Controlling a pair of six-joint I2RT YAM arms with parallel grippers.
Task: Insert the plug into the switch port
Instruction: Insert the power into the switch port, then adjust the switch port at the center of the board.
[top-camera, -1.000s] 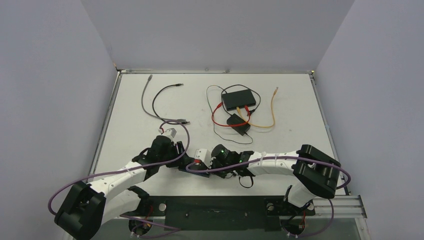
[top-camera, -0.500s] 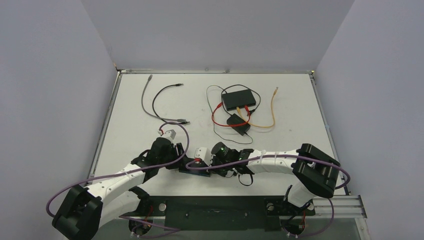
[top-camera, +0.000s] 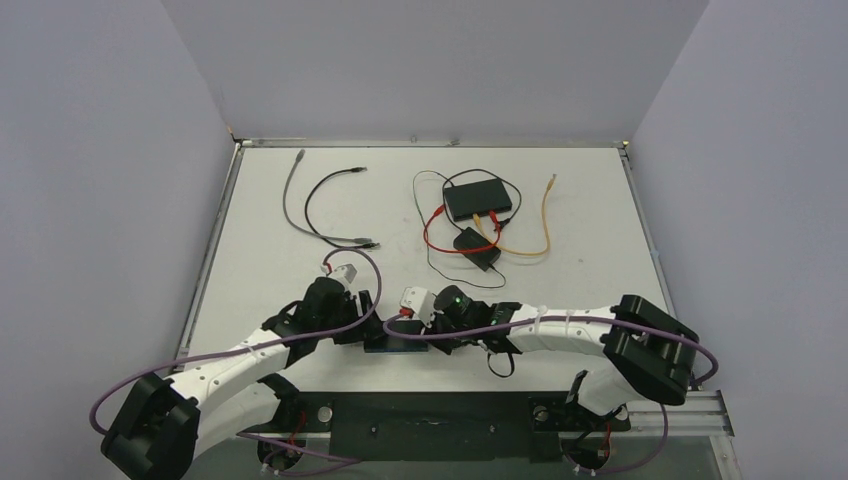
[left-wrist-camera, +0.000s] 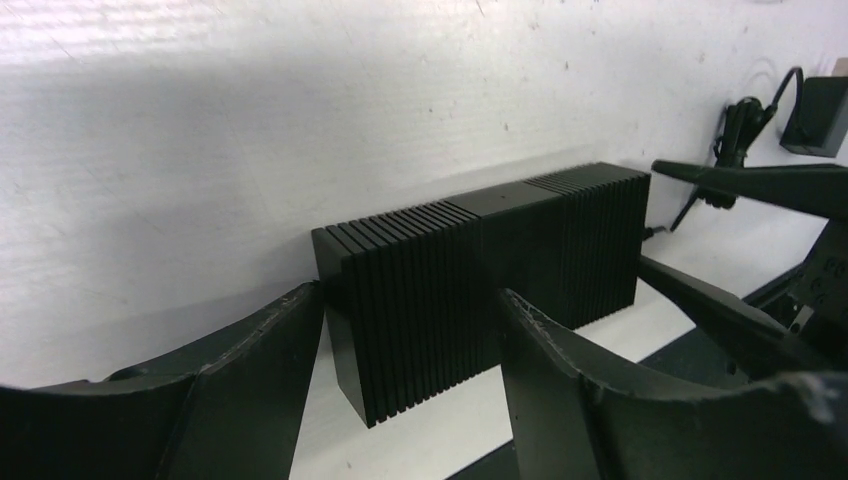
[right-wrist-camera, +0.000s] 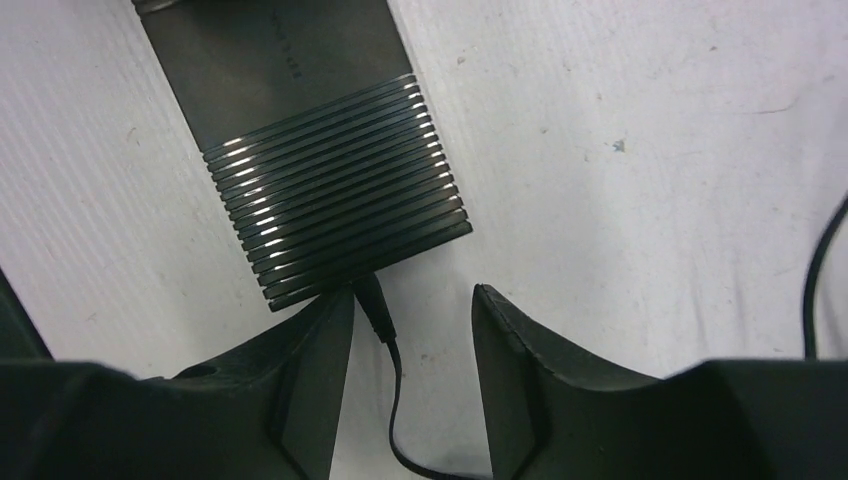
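1. At the near edge of the table (top-camera: 270, 220), between my two wrists, lies the switch (right-wrist-camera: 330, 160), a black ribbed block lying flat. The plug (right-wrist-camera: 368, 298) stands against its ribbed end, and its cable (right-wrist-camera: 395, 400) trails back toward me.
2. What has just changed: my right gripper (right-wrist-camera: 412, 300) was clenched a moment ago and is now released. Its jaws stand apart on either side of the plug and cable. One finger is just beside the plug and the other is clear of it, so I am holding nothing on that side.
3. In the overhead view my right arm has also shifted a little along the near edge, and the switch has shifted slightly to the right and lies straighter.
4. My left gripper (left-wrist-camera: 410, 295) has widened slightly too. Its fingers (left-wrist-camera: 250, 380) straddle the near end of the switch, one at its corner and the other in front of its ribbed face. I cannot tell whether they press on it or only bracket it.
5. What this means, as I judge it: the plug keeps its place against the switch without my grip, so the insertion looks done or very nearly so. I cannot see how deep it sits, because the joint is dark and partly behind my finger.
6. If it is seated, only drawing both grippers straight back is left. The risk is catching the cable and pulling the plug out.
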